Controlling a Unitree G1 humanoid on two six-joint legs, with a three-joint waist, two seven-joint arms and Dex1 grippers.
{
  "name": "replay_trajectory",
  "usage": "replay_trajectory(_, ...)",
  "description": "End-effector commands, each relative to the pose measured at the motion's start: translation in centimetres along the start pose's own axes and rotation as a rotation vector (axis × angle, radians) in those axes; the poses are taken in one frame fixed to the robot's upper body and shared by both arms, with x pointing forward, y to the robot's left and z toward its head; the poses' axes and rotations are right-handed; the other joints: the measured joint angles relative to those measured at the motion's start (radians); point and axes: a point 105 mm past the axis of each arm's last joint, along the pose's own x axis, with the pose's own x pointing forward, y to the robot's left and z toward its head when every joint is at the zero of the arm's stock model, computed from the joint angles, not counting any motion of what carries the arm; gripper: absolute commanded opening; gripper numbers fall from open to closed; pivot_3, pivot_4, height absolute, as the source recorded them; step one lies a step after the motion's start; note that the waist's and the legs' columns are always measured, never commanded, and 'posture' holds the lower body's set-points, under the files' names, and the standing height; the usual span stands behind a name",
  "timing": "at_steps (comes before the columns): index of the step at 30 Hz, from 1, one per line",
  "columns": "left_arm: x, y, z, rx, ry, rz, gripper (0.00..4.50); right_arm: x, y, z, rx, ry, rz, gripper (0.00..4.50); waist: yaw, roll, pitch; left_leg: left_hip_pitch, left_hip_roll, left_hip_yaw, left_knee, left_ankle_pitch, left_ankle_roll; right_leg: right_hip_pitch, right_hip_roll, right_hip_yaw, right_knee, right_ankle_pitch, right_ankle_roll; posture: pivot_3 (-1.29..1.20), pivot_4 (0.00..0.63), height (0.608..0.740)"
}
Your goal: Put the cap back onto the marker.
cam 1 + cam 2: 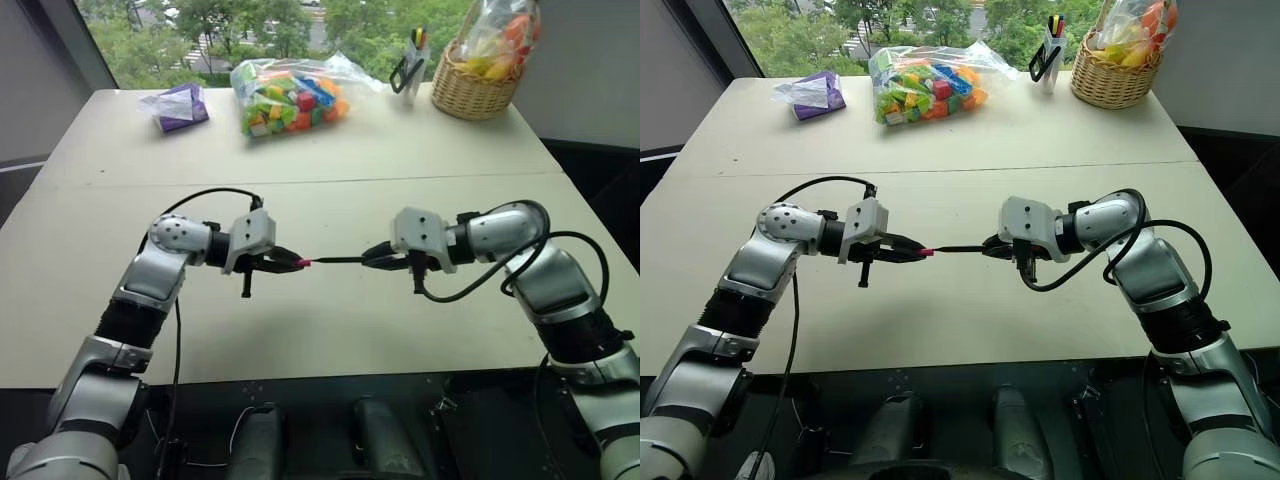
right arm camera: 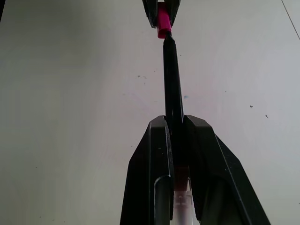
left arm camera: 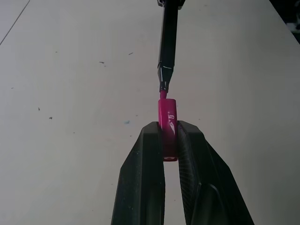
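The marker [image 1: 340, 260] hangs nearly level above the table [image 1: 330, 330], its long axis running 3 to 9 o'clock in the head view, pink tip toward 9. The right gripper [image 1: 372, 257] is clenched on its rear part. The left gripper [image 1: 291, 263] pinches the cap [image 3: 168, 123], whose open end faces the tip along the same line; in the left wrist view the tip sits right at the cap's mouth, though I cannot tell how far in it is. Counted: 1 marker, 1 cap, 2 grippers, both clamped. At the far edge stand 4 other things: a purple packet [image 1: 180, 106] at 11 o'clock, a clear bag of coloured blocks [image 1: 290, 97] at 12, a pen holder [image 1: 411, 62] at 1, and a wicker basket [image 1: 478, 88] with a bagged load further toward 1. A seam [image 1: 300, 182] crosses the table between those things and the arms. The grippers meet over the near half, well apart from the far row, with bare tabletop on all sides beneath them and the near edge [image 1: 300, 378] at 6 o'clock. A black cable [image 1: 470, 285] loops out from the right wrist, another [image 1: 205, 195] arcs over the left.
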Motion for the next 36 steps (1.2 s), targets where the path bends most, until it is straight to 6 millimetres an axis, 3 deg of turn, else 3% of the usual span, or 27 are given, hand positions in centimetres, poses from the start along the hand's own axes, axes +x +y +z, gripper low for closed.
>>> replay_trajectory(1,0.1,0.3,1.4,0.031,-0.041,0.008,0.00,0.1,0.3,2.7,-0.097,-0.072,0.022,0.03,0.000,0.000,0.000,0.000,0.000,0.000,0.000,0.000,0.000,0.000,0.000,0.000,0.000,0.000,0.000,0.00,0.150,0.740)
replay_trajectory(36,-0.4,-0.2,1.6,0.012,-0.049,0.018,0.00,-0.3,0.3,1.6,-0.095,-0.025,0.027,0.03,0.000,0.000,0.000,0.000,0.000,0.000,0.000,0.000,0.000,0.000,0.000,0.000,0.000,0.000,0.000,0.00,0.150,0.740)
